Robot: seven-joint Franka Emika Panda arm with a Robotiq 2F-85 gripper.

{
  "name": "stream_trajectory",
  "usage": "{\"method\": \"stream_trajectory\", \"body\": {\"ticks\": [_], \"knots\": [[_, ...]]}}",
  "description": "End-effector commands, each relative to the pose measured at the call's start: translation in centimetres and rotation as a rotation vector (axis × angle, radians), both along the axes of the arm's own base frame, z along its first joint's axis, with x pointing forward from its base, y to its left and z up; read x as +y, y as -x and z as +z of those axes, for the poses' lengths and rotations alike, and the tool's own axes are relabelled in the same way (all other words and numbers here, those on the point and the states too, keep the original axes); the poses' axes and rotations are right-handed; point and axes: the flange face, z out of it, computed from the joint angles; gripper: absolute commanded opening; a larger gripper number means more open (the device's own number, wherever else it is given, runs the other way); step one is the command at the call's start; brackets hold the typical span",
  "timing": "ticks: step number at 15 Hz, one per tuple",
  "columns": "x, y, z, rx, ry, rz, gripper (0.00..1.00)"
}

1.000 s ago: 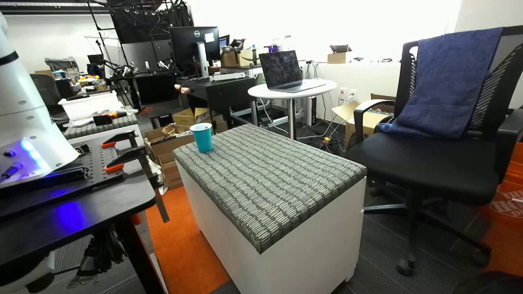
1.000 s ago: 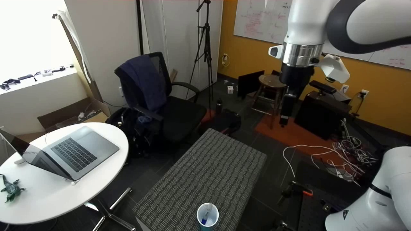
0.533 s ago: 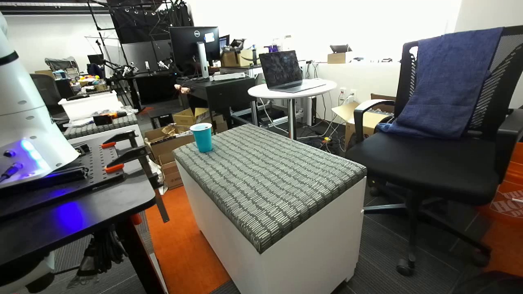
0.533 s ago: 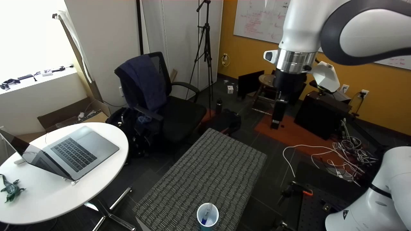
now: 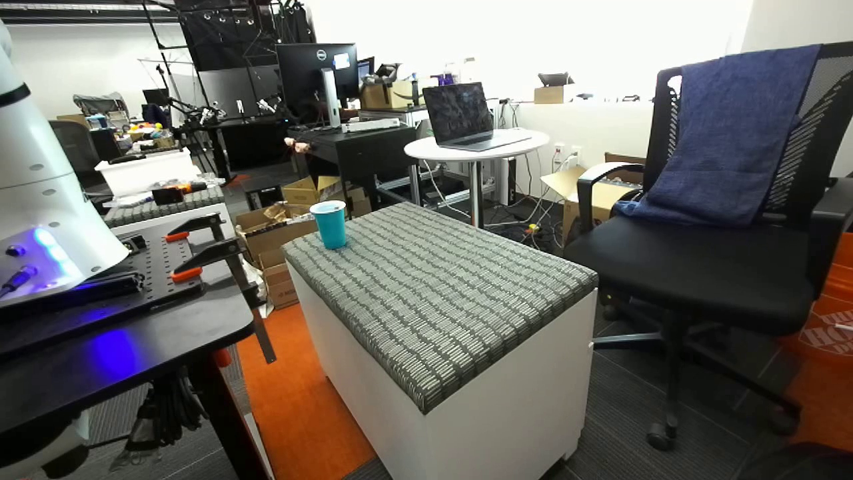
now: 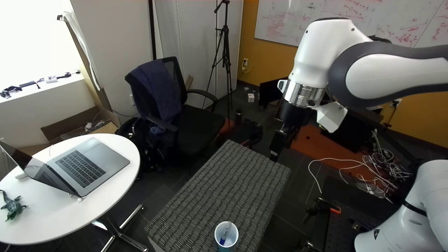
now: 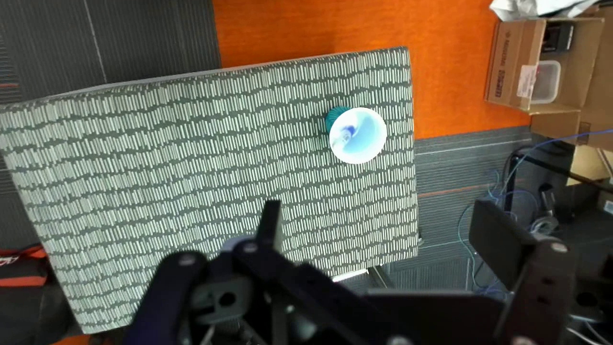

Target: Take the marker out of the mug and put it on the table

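The teal mug (image 5: 330,230) stands upright near one end of the table's grey woven top (image 5: 440,287). In an exterior view I look into the mug (image 6: 233,239), and the marker (image 6: 225,233) leans inside with its blue end down. In the wrist view the marker (image 7: 343,137) shows inside the white mouth of the mug (image 7: 371,139). My gripper (image 7: 377,207) is open and empty there, its fingers wide apart, with the mug above the gap in the picture. In an exterior view my gripper (image 6: 274,155) hangs tilted by the table (image 6: 227,189), toward the end away from the mug.
A round white table (image 6: 115,175) with a laptop (image 6: 87,166) stands beside the table. A black office chair (image 5: 693,267) with a blue cloth is near one end. A black desk (image 5: 220,307) with clamps carries the robot base. Cardboard boxes (image 7: 507,67) lie on the floor.
My arm and gripper have moved down and to the left in an exterior view, toward the table, and the gripper has tilted. The mug and marker have not moved.
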Motion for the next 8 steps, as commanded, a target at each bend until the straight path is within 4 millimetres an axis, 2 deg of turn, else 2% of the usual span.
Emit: {"method": "stream_trajectory", "body": {"ticks": [1, 7, 8], "knots": [[2.1, -0.8, -2.3, -0.019, -0.051, -0.15, 1.0], [5.7, -2.2, -5.7, -0.002, -0.083, -0.254, 1.0], [4.9, -1.8, -4.7, -0.009, -0.065, -0.219, 1.0]]}}
